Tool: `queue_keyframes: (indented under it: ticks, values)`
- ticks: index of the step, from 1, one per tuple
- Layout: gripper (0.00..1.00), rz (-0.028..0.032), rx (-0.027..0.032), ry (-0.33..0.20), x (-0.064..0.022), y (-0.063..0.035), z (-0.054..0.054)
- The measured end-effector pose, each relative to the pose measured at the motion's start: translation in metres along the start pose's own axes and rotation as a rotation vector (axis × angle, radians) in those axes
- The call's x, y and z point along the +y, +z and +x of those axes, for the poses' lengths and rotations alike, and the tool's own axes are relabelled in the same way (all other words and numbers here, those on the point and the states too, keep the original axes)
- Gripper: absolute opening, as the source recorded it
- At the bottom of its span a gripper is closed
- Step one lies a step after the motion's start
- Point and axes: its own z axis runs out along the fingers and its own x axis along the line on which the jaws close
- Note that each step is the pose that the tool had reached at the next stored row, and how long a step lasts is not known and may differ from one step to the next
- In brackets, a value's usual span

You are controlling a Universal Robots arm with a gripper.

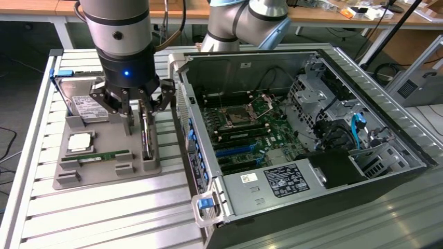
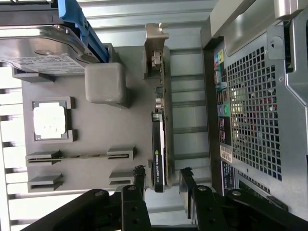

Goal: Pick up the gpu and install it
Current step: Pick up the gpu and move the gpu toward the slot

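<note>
The gpu (image 1: 147, 139) stands on its long edge in a slot of the grey holder (image 1: 104, 174), along the holder's side nearest the open computer case (image 1: 291, 135), with its silvery bracket end pointing away from the arm's wrist camera. The hand (image 1: 136, 106) hangs directly over the card with its jaws wide apart; in the wrist view the hand (image 2: 162, 178) straddles the gpu (image 2: 159, 144), its dark fingers (image 2: 138, 179) on either side of the card with a gap showing on both sides, so it grips nothing. In the same holder lie a green RAM stick (image 1: 104, 155), a square processor (image 1: 80, 141) and a hard drive (image 1: 86, 106). Holder and case both rest on the slatted metal surface (image 1: 104, 215)
</note>
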Motion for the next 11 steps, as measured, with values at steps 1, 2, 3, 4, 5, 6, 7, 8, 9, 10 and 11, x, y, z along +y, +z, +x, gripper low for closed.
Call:
queue_keyframes:
  ticks: [1, 2, 3, 4, 5, 6, 7, 8, 9, 10, 11]
  values:
    - [0.42, 0.0, 0.0, 0.0, 0.0, 0.0003, 0.0]
    - [0.42, 0.0, 0.0, 0.0, 0.0, 0.0005, 0.0]
    - [0.42, 0.0, 0.0, 0.0, -0.0001, 0.0009, 0.0]
    - [0.42, 0.0, 0.0, 0.0, -0.0001, 0.0014, 0.0]
    - [0.42, 0.0, 0.0, 0.0, -0.0001, 0.0018, 0.0]
    - [0.42, 0.0, 0.0, 0.0, -0.0001, 0.0021, 0.0]
    - [0.42, 0.0, 0.0, 0.0, -0.0002, 0.0024, 0.0]
    - [0.42, 0.0, 0.0, 0.0, -0.0002, 0.0029, 0.0001]
    - [0.42, 0.0, 0.0, 0.0, -0.0002, 0.0033, 0.0001]
    - [0.42, 0.0001, 0.0, 0.0, -0.0003, 0.0035, 0.0001]
    - [0.42, 0.0001, 0.0, 0.0, -0.0003, 0.0039, 0.0001]
